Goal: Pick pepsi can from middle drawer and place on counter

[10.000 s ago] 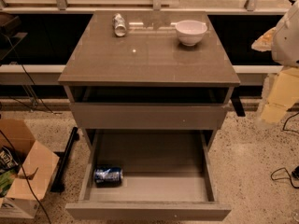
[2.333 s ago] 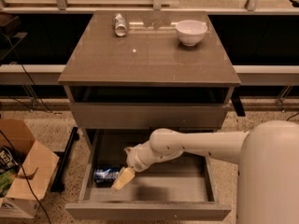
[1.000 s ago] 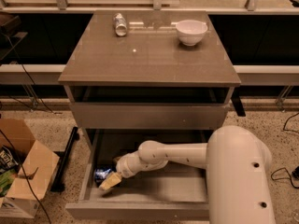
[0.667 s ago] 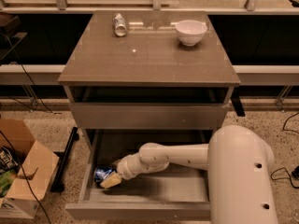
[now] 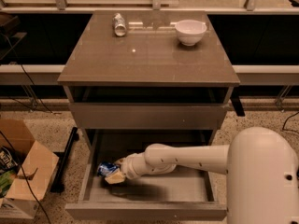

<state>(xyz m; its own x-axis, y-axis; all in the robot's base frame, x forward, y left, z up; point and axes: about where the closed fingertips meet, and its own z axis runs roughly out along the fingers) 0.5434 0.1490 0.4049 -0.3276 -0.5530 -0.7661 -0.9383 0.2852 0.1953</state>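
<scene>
The blue pepsi can [image 5: 105,168] lies at the left end of the open middle drawer [image 5: 182,185], the low pulled-out one. My gripper [image 5: 112,171] reaches in from the right on a white arm [image 5: 187,158] and is shut on the can, with tan fingers [image 5: 115,178] above and below its right end. The can sits just off the drawer floor, near the left wall. The grey-brown counter [image 5: 149,55] is the cabinet's top slab above.
A pale silver can [image 5: 119,24] lies at the counter's back left and a white bowl [image 5: 190,31] stands at its back right. A closed drawer front [image 5: 147,115] overhangs the open drawer. A cardboard box [image 5: 25,174] stands on the floor at left. My white body [image 5: 264,176] fills the lower right.
My arm came into the drawer and reached the can at its left end. Over the last second the gripper closed around the can, which shifted slightly up and to the right.
</scene>
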